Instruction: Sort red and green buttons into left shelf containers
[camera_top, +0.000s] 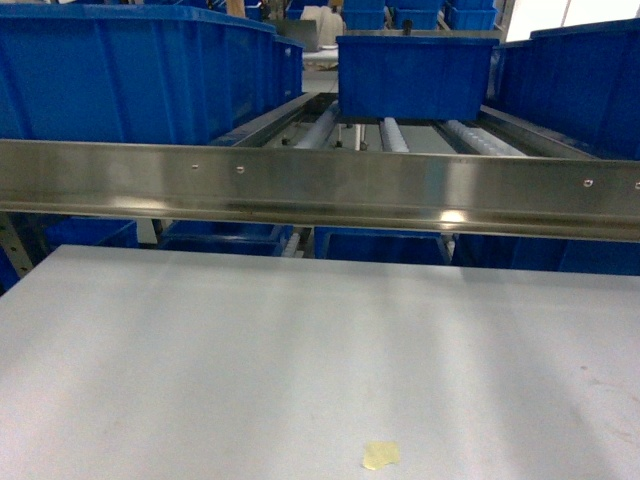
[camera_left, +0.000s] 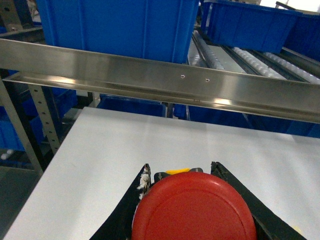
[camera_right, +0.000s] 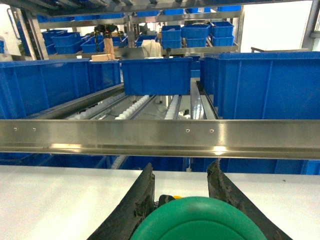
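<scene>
Gripping the red button at the bottom of the left wrist view, the left gripper has its jaws closed on it above the white bench. Low in the right wrist view, the right gripper clamps the green button. A blue bin sits upper left in the head view, behind the steel rail.

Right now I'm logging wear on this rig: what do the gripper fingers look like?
Only the wrist views show them. The left gripper has black, wedge-shaped fingers that flare outward, with white scuffing or flaking along one inner edge. The right gripper has similar black tapered fingers with rough, worn-looking edges. No cables or markings are visible.
</scene>
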